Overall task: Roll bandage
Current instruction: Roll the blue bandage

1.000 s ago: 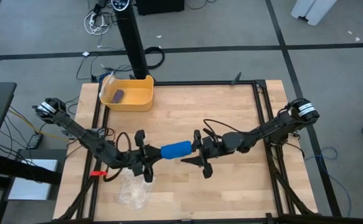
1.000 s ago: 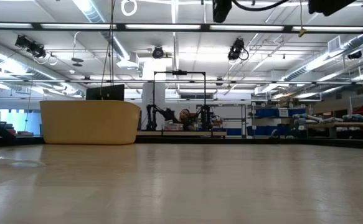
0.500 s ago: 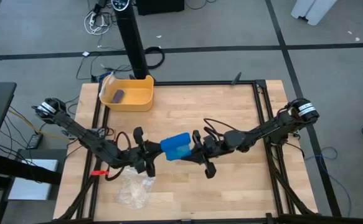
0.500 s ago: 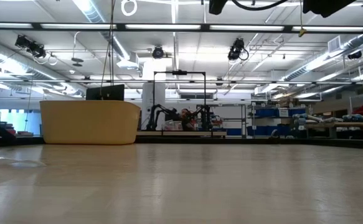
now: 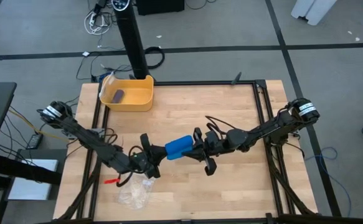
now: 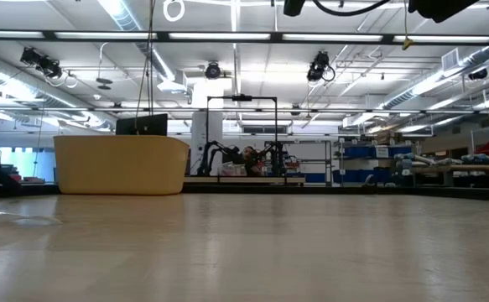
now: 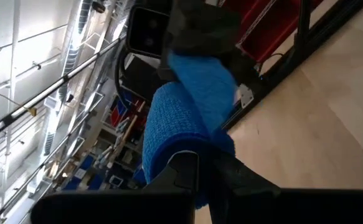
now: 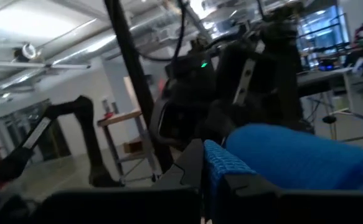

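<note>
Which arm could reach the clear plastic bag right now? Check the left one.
Probably not as things stand: the left gripper is shut on the bandage, shared with the right gripper. The plastic bag lies close below it, unobstructed, once it lets go.

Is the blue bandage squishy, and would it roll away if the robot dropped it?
Probably squishy: the bandage looks like soft woven cloth. It's a roll, so it might roll. Held between the left gripper and right gripper, it seems light.

You have the bandage [image 5: 179, 147] above the table's [image 5: 231, 106] middle, between the left gripper [image 5: 152, 160] and the right gripper [image 5: 195, 149]. The bin [image 5: 129, 94] sits at the far left corner; the plastic bag [image 5: 133, 193] lies by the near edge.
</note>
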`<state>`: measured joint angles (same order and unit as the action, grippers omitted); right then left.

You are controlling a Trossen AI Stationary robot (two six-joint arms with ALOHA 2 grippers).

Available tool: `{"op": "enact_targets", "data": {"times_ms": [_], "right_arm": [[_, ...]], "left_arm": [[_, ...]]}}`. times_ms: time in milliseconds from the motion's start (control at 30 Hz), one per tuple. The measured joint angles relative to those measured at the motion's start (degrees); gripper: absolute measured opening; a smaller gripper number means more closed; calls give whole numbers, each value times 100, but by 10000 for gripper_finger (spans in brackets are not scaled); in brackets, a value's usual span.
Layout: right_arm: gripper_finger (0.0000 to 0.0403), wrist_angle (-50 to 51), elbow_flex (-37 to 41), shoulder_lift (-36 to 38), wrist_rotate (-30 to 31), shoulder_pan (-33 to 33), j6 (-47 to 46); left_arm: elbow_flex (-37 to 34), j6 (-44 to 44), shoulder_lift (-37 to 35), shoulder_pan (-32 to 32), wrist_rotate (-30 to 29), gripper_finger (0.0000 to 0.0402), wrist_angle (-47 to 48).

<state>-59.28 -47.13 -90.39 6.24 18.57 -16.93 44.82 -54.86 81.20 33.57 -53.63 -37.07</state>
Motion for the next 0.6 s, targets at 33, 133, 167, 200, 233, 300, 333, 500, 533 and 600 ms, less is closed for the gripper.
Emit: {"op": "enact_targets", "data": {"times_ms": [33,133,167,200,233,300,333,500,533,600], "right_arm": [[9,-10,0,0,104,2,-8],[10,-66,0,-2,375,2,-19],[11,-79,0,-2,469,5,-38],[13,-79,0,-2,555,7,-71],[16,-79,0,-2,626,7,-98],[27,-87,0,0,706,11,-98],[35,-89,0,0,707,11,-100],[87,-91,0,0,732,11,-248],[98,-92,0,0,748,11,-262],[120,-92,0,0,865,15,-286]], "left_arm": [[1,0,15,13,-24,19,1],[1,5,18,71,-79,19,3],[1,5,18,91,-87,19,-12],[1,2,18,112,-95,19,-28],[1,-4,19,140,-100,19,-62],[1,-9,20,186,-105,19,-76],[1,-2,20,195,-116,19,-73],[-5,237,23,207,-133,19,-50],[-5,258,23,209,-133,19,-48],[-5,327,23,207,-137,19,-12]]}}
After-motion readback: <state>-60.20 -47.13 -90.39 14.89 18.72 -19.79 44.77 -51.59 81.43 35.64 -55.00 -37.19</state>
